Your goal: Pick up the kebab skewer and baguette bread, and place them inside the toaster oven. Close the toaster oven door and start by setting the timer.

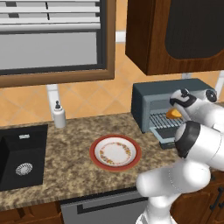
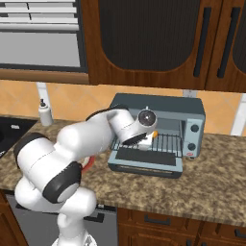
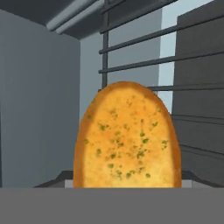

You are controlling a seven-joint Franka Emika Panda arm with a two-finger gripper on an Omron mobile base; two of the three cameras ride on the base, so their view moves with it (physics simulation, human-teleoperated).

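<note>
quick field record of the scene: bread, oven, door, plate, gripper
bread: golden loaf piece at the oven's wire rack, close in front of the hand camera
oven: blue-grey, on the counter, knobs on its right side
door: folded down, open
plate: red-rimmed, on the counter between sink and oven, nothing on it
gripper: at the oven mouth by the bread; whether it grips the bread cannot be told

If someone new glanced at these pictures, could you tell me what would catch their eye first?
Most striking is the golden baguette bread, speckled green, seen close up in the hand view against the toaster oven's wire rack and grey walls. From the base views, the white arm reaches into the blue-grey oven on the granite counter, its door folded down. Left of it sits a red-rimmed plate with nothing on it.
</note>
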